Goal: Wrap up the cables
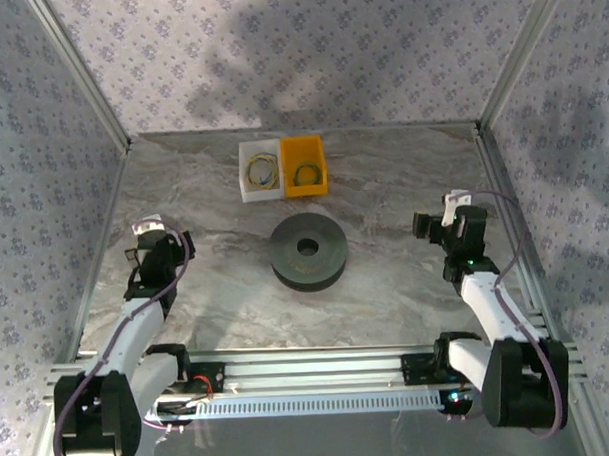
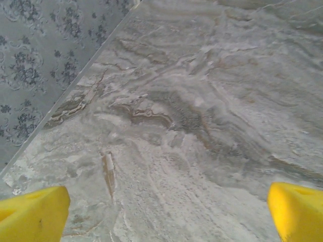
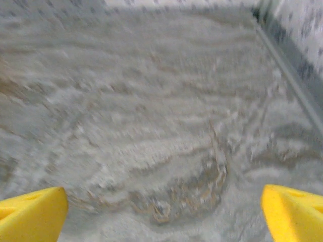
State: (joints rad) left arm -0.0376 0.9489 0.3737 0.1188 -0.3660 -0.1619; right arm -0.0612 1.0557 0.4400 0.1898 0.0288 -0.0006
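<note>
Two small coils of thin yellow-green cable lie at the back of the table: one coil (image 1: 261, 170) in a white bin (image 1: 245, 186), the other coil (image 1: 305, 174) in a yellow bin (image 1: 288, 187). My left gripper (image 1: 135, 256) hangs over the left side of the table, far from both bins, open with its yellow fingertips (image 2: 33, 212) wide apart over bare marble. My right gripper (image 1: 437, 226) is over the right side, also open, its yellow fingertips (image 3: 30, 212) spread above bare tabletop with nothing between them.
A dark grey round spool (image 1: 307, 251) with a centre hole lies flat in the middle of the table, in front of the bins. Patterned walls and metal frame rails (image 1: 515, 241) close in the left, right and back edges.
</note>
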